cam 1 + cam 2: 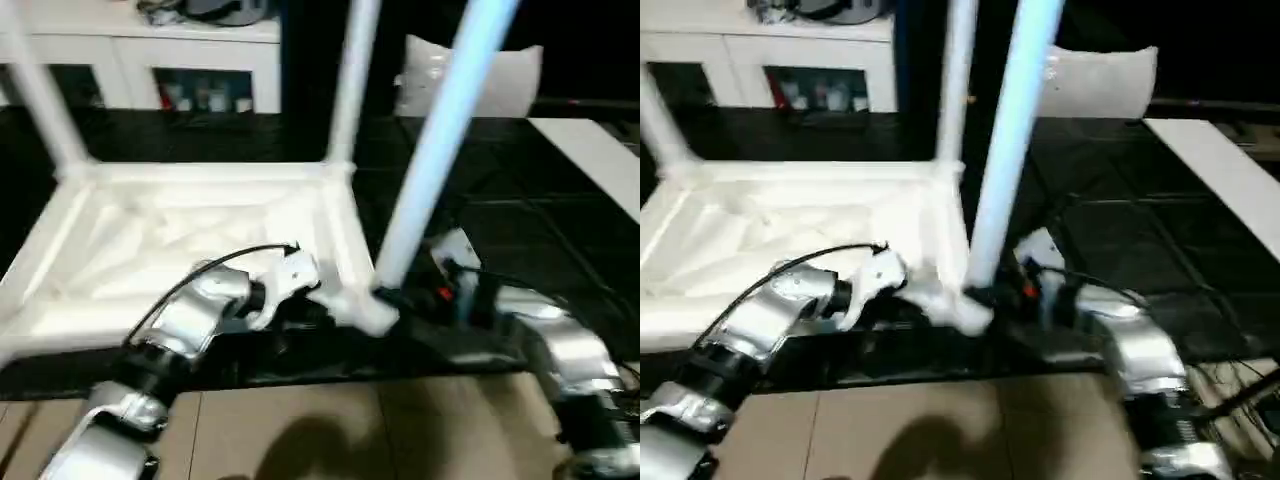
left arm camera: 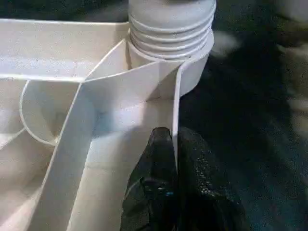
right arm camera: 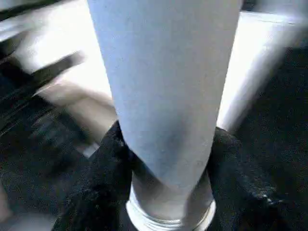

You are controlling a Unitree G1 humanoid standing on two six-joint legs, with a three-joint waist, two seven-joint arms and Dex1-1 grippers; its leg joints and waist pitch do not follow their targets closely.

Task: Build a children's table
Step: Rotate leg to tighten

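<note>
The white table top [image 1: 190,240] lies upside down, ribbed underside up, on a dark mat. Two white legs stand in its far corners, one on the left [image 1: 40,100] and one on the right [image 1: 350,80]. A third leg [image 1: 440,140] rises tilted from the near right corner socket [image 2: 192,72], its threaded end [image 2: 171,29] sitting in the socket. My right gripper [image 3: 168,159] is shut on this leg just above its threads, one finger [image 3: 103,168] on each side. My left gripper [image 2: 175,139] is shut on the top's rim wall [image 2: 175,101] beside that socket.
A white cabinet with glass doors [image 1: 150,60] stands behind the table. A pale cushion [image 1: 450,75] sits at the back right and a white board [image 1: 600,160] lies at the right. Tan floor tiles [image 1: 350,430] run along the near edge of the dark mat [image 1: 520,230].
</note>
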